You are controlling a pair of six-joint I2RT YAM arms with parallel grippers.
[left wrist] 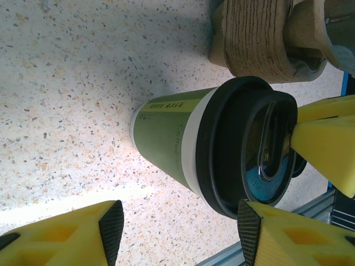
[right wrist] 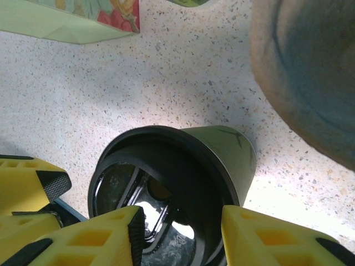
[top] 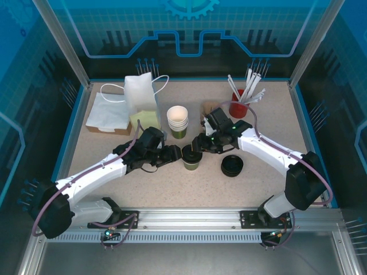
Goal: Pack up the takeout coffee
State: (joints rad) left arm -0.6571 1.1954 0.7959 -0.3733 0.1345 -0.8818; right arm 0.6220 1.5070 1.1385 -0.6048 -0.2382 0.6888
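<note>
- White paper bag (top: 140, 91) stands far left at the back, well away from the action; we read it as the likely pack target.
- Left gripper (left wrist: 180, 224): jaws apart, nothing held. One pad sits just beside the lid's edge, the other is clear of the cup.
- Green paper cup (left wrist: 166, 138) stands upright mid-table (top: 172, 183), between the two grippers and near the pulp carrier stack (left wrist: 260, 44).
- Black plastic lid (left wrist: 222, 149) is on the cup's mouth. We can't confirm it's snapped down all round.
- Right gripper (right wrist: 180, 233): fingers partly apart, straddling the lid's rim, one finger touching the lid. We can't tell whether it's clamping.
- Spare lids (top: 232, 166) lie stacked to the right.
- Handling, our call: light, thin-walled, crushes easily; the lid is slick and may pop off. Take it on the body just under the lid, where the rim stiffens it, squeeze gently, keep it upright.
</note>
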